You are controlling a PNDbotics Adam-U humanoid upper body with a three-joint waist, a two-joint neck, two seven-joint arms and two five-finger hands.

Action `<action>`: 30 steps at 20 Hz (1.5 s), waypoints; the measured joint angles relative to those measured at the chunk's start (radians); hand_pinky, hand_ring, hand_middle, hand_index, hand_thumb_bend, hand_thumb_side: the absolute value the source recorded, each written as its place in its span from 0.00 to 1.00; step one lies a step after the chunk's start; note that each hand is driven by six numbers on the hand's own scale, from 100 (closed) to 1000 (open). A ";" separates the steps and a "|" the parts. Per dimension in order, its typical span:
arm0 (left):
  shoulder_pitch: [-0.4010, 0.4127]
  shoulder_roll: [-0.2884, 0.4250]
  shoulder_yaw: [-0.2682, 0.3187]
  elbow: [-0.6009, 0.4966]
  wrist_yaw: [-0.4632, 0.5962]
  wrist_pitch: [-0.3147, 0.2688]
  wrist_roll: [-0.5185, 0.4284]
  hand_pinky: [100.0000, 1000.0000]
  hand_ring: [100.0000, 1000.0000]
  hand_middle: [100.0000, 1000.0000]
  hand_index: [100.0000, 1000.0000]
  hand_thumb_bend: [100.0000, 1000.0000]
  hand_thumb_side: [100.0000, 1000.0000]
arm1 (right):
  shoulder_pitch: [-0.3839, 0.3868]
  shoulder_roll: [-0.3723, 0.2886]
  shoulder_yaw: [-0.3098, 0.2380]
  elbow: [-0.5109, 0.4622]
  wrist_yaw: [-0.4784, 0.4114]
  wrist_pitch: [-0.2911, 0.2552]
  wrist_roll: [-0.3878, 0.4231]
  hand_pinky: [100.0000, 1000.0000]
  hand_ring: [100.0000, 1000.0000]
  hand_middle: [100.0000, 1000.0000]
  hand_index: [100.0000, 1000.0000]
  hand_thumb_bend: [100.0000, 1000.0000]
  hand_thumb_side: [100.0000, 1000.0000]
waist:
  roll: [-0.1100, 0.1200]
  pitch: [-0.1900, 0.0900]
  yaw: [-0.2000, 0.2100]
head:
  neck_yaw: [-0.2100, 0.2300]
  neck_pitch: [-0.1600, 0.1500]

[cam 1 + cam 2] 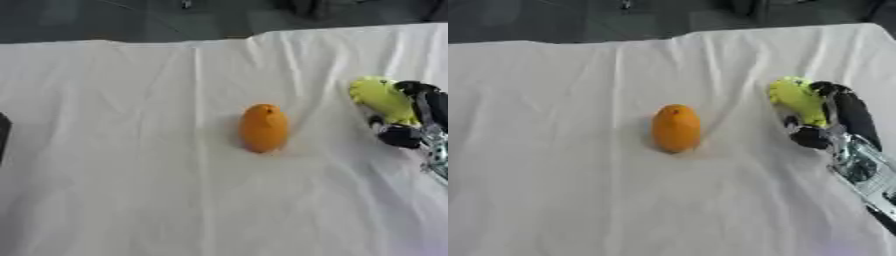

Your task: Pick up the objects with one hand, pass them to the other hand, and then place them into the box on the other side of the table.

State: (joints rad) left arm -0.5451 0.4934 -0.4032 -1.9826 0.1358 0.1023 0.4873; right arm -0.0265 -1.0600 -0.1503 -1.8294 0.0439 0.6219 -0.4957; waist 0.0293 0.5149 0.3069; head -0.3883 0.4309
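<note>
An orange oval fruit (pixel 263 127) lies near the middle of the white cloth. At the right, a yellow-green fruit (pixel 796 98) is held by my right hand (pixel 837 117), whose black fingers curl over its right side while the thumb sits under its near end. The fruit rests on or just above the cloth; I cannot tell which. My silver and black right forearm (pixel 864 167) runs off to the lower right. My left hand shows in neither view.
A wrinkled white cloth (pixel 131 175) covers the whole table. A dark object (pixel 3 132) pokes in at the left edge of the left eye view. Dark floor lies beyond the table's far edge.
</note>
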 measured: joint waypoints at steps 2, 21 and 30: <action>0.000 0.000 0.000 0.000 0.000 0.000 0.000 0.72 0.64 0.49 0.65 0.00 0.51 | -0.001 0.000 0.000 0.008 0.012 0.003 0.003 0.70 0.85 0.75 0.91 0.33 0.00 | 0.000 0.002 0.000 | 0.000 -0.003; -0.001 0.000 -0.006 0.000 0.000 -0.003 -0.003 0.72 0.64 0.48 0.64 0.00 0.51 | -0.024 0.007 -0.041 0.041 -0.080 -0.064 -0.064 0.61 0.85 0.77 0.92 0.14 0.00 | 0.004 0.028 0.000 | 0.003 -0.021; 0.001 0.000 -0.007 0.000 0.000 -0.002 -0.001 0.72 0.65 0.48 0.64 0.00 0.51 | -0.029 0.010 -0.073 0.029 -0.163 -0.064 -0.064 0.55 0.87 0.79 0.92 0.00 0.00 | 0.006 0.031 -0.008 | 0.007 -0.021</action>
State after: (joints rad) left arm -0.5441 0.4932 -0.4099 -1.9826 0.1355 0.1003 0.4861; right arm -0.0558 -1.0505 -0.2234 -1.8000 -0.1191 0.5580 -0.5596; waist 0.0358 0.5460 0.2987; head -0.3815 0.4097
